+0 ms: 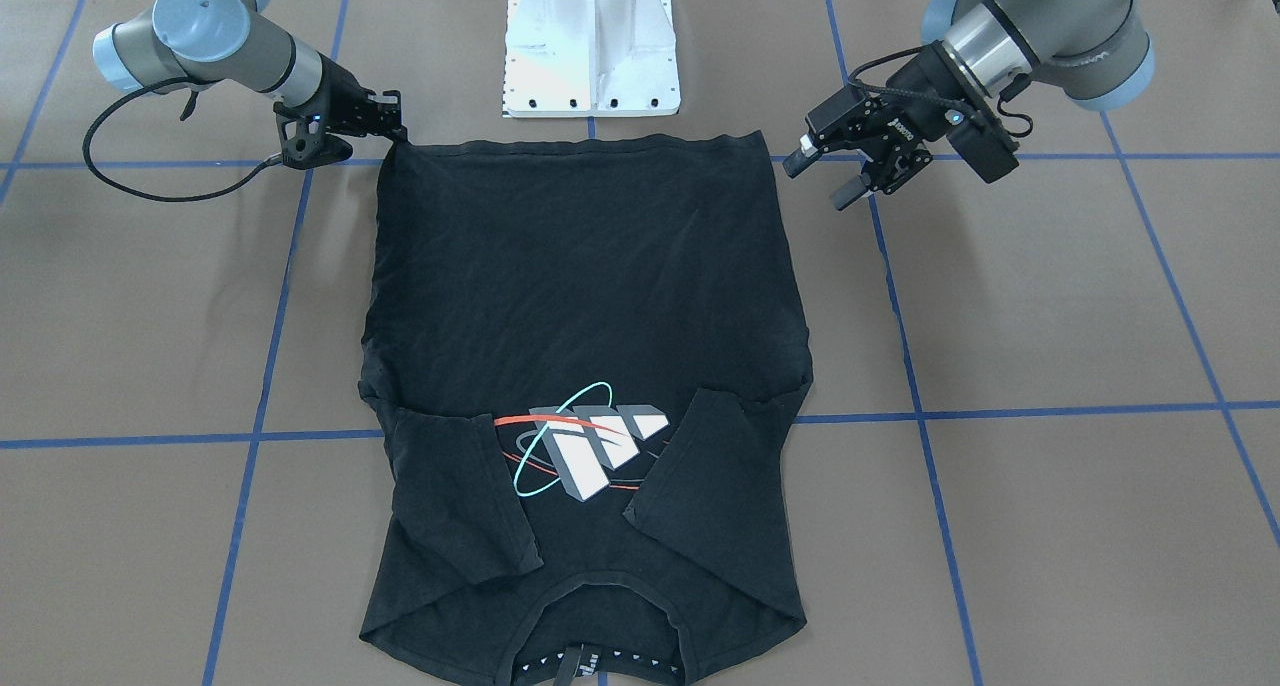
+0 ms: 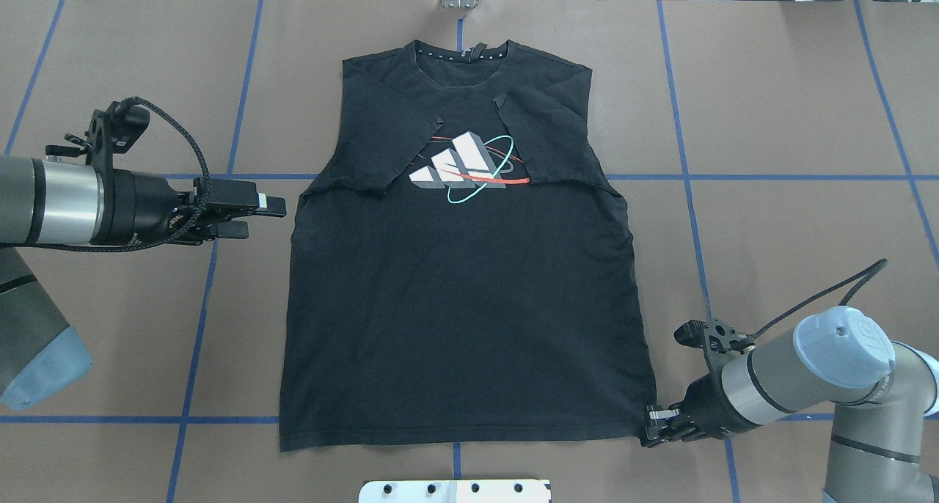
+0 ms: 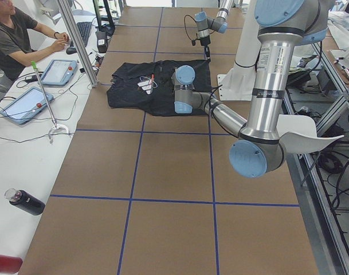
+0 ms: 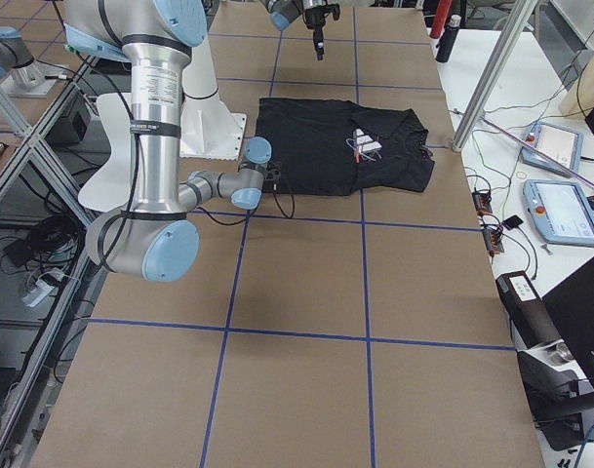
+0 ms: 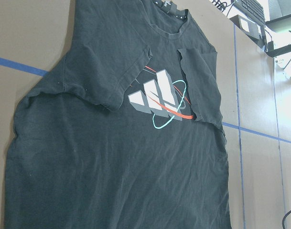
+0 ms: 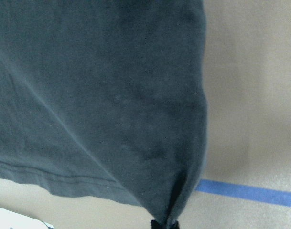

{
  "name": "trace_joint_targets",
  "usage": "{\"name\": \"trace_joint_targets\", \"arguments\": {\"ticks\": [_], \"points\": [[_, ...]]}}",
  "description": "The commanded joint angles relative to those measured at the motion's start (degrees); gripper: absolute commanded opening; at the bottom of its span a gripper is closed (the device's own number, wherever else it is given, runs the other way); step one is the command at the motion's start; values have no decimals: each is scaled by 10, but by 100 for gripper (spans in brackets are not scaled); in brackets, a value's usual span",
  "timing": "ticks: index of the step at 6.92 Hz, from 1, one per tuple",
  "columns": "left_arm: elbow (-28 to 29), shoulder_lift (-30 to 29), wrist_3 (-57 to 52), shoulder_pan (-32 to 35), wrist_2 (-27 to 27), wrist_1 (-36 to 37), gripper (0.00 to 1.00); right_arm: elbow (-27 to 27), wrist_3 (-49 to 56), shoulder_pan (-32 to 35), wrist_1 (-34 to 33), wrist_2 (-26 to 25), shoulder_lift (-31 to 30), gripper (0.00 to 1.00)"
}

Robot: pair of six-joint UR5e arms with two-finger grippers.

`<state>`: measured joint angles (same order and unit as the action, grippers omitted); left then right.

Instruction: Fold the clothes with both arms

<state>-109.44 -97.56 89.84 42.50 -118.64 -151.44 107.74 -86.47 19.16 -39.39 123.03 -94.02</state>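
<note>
The right gripper [image 2: 653,424] is clenched on the shirt [image 2: 462,305], its black fingers pinching the hem corner nearest the right arm [image 2: 777,386]. In the right wrist view the soft knit gathers into a narrow pucker at the pinch, and creases fan out from there. The hem [image 6: 49,179] shows two fine rows of stitching.

The left gripper [image 2: 262,218] is released, its two flat black fingers spread apart. It hangs just beside the shirt's side edge without touching the fabric. The left arm [image 2: 66,202] is a silver and grey tube with a looped black cable.

The shirt lies flat on the table [image 2: 792,122]. Its hem lies toward the white base [image 1: 590,46] and its ribbed round collar [image 2: 458,56] on the far side. The cloth is matte black, mostly smooth, with faint wrinkles across the body. The left sleeve [image 2: 389,147] and right sleeve [image 2: 554,136] are both folded inward over the chest as angled flaps. Between them shows the logo [image 2: 466,169]: three slanted white and grey blocks, ringed by a teal oval and crossed by a red-orange streak. With the sleeves tucked in, the outline is a tapered rectangle, wider at the hem.

The table is covered in dull brown sheeting, marked into large squares by blue tape [image 2: 682,158].
</note>
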Motion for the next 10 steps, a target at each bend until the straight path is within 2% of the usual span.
{"name": "trace_joint_targets", "arguments": {"ticks": [1, 5, 6, 8, 9, 10], "points": [[-1, 1, 1, 0, 0, 0, 100, 14, 2, 2, 0, 0, -5, 0], [-7, 30, 1, -39, 3, -5, 100, 45, 1, 1, 5, 1, -20, 0], [-10, 55, 2, -54, 3, -27, 100, 45, 1, 2, 18, 1, -21, 0], [-20, 141, 53, -96, 8, -128, 100, 46, 1, 2, 20, 1, -20, 0], [-37, 168, 63, -125, 17, -130, 100, 49, 1, 2, 20, 0, -20, 0], [-36, 171, 103, -187, 93, -132, 100, 53, 1, 3, 22, 0, -20, 0]]}}
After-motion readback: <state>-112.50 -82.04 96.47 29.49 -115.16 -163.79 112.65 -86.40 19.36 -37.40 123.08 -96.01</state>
